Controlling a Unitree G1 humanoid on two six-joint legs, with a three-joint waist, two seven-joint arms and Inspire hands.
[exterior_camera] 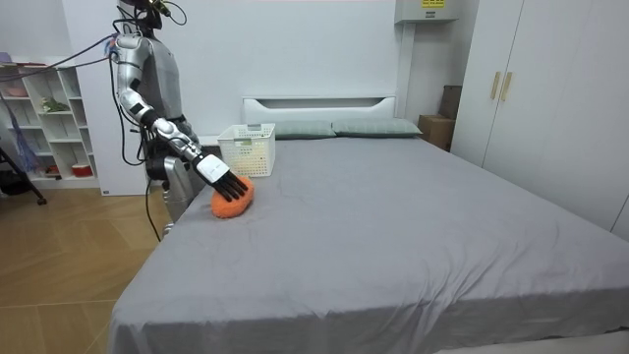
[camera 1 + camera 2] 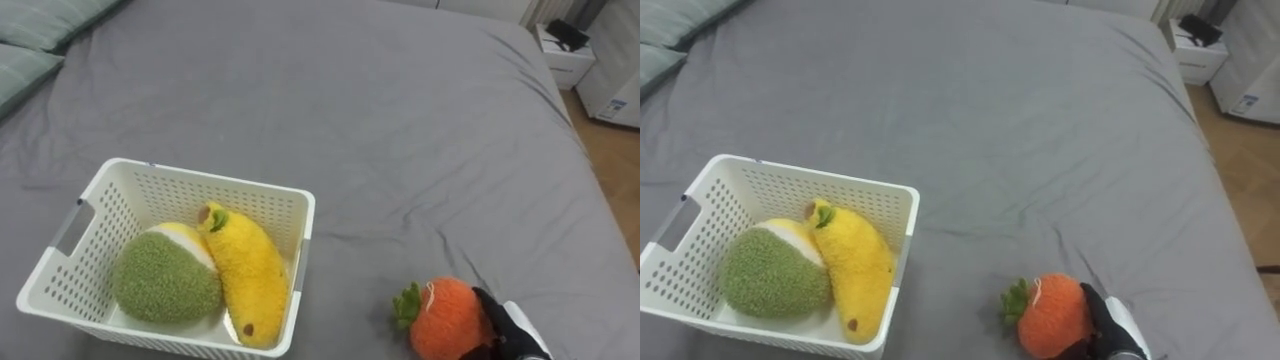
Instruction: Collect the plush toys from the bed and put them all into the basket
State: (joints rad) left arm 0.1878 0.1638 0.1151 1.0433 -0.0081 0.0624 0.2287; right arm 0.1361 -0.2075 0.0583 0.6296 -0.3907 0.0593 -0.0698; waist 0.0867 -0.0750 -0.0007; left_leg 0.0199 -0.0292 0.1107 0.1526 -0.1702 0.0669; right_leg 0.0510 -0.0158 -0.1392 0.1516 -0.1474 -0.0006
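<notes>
The round orange plush toy with green leaves (image 2: 445, 318) lies on the grey bed (image 2: 350, 100), and the right hand (image 2: 520, 335) rests against its side, I think to pick it up; its fingers are open. The white plastic basket with holes (image 2: 215, 180) sits near, so the toy can join the yellow plush banana (image 2: 245, 270) and fuzzy green plush fruit (image 2: 165, 280) inside

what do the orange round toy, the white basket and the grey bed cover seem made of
Orange round toy: plush fabric by the look, fuzzy matt pile, green leaves of the same. White lattice basket: likely rigid plastic, smooth, its walls moulded with rows of small holes. Grey bed cover: woven cloth, matt, with soft creases; the fibre cannot be told.
</notes>
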